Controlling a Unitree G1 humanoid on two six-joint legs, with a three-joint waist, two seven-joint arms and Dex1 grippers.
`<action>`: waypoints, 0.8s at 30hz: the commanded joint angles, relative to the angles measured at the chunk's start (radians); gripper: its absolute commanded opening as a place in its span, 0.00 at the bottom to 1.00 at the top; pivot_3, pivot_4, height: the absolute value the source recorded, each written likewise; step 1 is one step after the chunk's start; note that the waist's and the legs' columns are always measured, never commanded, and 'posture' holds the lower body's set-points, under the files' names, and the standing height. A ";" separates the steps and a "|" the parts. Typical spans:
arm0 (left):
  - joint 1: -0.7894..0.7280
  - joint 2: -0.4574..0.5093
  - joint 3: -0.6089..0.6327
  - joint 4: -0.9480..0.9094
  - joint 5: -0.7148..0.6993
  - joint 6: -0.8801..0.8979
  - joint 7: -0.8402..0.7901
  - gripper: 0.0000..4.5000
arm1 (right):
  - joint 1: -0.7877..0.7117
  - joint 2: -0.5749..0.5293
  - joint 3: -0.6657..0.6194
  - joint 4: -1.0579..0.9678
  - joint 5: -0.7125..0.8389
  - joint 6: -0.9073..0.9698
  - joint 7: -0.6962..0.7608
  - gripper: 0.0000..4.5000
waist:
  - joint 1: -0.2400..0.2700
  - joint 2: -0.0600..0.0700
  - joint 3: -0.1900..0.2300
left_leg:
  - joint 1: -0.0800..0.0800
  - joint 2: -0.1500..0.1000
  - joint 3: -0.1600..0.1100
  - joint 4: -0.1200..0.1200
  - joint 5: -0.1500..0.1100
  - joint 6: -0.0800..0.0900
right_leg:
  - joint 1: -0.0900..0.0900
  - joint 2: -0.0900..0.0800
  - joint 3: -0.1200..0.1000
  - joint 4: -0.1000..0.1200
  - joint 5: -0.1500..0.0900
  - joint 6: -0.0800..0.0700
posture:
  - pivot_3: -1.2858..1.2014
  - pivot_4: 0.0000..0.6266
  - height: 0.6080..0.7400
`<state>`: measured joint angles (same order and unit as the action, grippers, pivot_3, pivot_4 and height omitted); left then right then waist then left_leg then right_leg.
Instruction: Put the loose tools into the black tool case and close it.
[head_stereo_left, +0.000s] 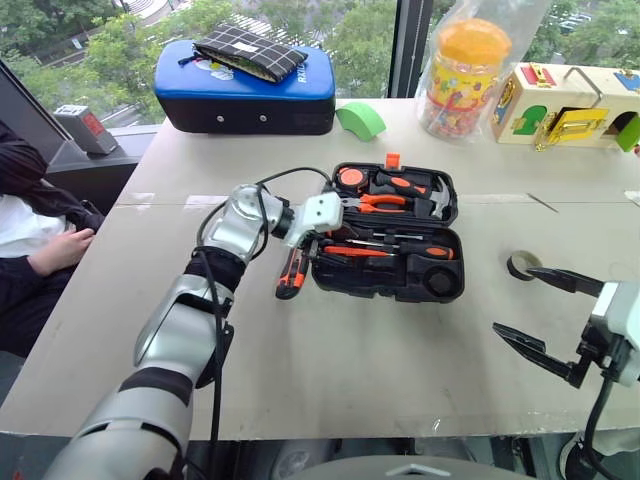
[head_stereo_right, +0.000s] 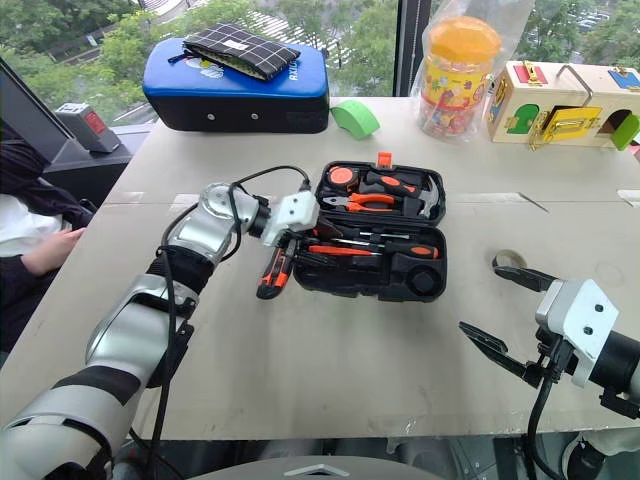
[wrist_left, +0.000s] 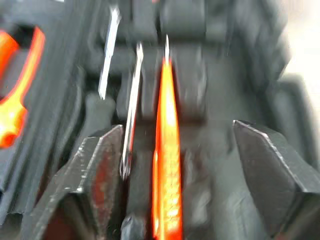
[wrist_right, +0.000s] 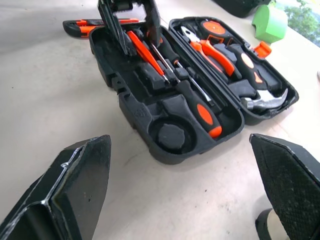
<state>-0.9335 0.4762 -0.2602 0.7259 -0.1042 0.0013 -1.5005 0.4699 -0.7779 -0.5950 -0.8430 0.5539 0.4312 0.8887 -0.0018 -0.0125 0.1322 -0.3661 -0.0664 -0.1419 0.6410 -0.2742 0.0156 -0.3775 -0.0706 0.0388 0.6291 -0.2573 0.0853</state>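
Your left claw (head_stereo_left: 312, 248) sits at the left end of the black tool case (head_stereo_left: 392, 232), mid-frame in the head views, fingers spread over the front tray. Between them, in its wrist view, lies a slim orange screwdriver (wrist_left: 166, 150); neither finger looks to be pinching it. Whether it is fully down in its recess you cannot tell (the view is blurred).

Utility knife (head_stereo_left: 291, 272) lies on the desk (head_stereo_left: 330, 370) just beside the case's left wall, directly below that claw. Tape roll (head_stereo_left: 522, 265) sits on the desk at mid-right, well apart from the case, near the upper finger of your right claw (head_stereo_left: 545, 325). That claw hangs wide open at lower right with nothing in it.

Risks from here:
- A finger of the left claw could catch a shaft on the way out and flick a screwdriver from its slot. The shafts lie close together.
- A screwdriver sitting proud would stop the lid closing; forcing it could strain the orange latch (head_stereo_left: 392, 160).
- The knife is tight against the case wall. A grab from above may pinch the rim too, or shove the whole case sideways.
- The round recess (wrist_right: 171, 136) at the near right corner of the tray probably takes the roll; dropped in tilted, it would hold the lid up.
- The case is light and unheld, so pushing the lid one-handed may slide it.
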 joint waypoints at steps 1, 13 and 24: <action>0.047 0.025 0.076 -0.109 -0.090 0.160 -0.006 0.56 | -0.013 0.007 0.009 -0.018 -0.002 -0.015 -0.021 1.00 | -0.007 0.000 0.000 | 0.000 0.000 0.000 0.000 0.000 0.000 | 0.000 0.000 0.000 0.000 0.000 0.000 | 0.52 0.24 1.00; 0.236 -0.003 0.064 -0.396 -0.069 0.351 0.224 0.02 | -0.044 0.008 0.059 -0.005 -0.011 -0.016 -0.041 1.00 | -0.006 0.000 0.000 | 0.000 0.000 0.000 0.002 0.000 0.000 | 0.000 0.000 0.001 0.002 0.000 0.000 | 0.52 0.24 1.00; 0.216 -0.067 0.063 -0.273 -0.015 0.305 0.380 0.02 | -0.038 0.010 0.067 -0.011 -0.018 -0.011 -0.051 1.00 | 0.019 0.000 0.000 | 0.001 0.000 0.000 0.003 0.000 0.000 | 0.000 -0.001 0.001 0.002 0.000 0.000 | 0.52 0.24 1.00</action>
<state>-0.6931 0.4126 -0.2074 0.4201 -0.1349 0.3185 -1.1566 0.4310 -0.7707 -0.5219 -0.8358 0.5330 0.4306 0.8441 0.0173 -0.0121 0.1318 -0.3655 -0.0664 -0.1420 0.6442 -0.2741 0.0153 -0.3770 -0.0714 0.0398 0.6317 -0.2571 0.0850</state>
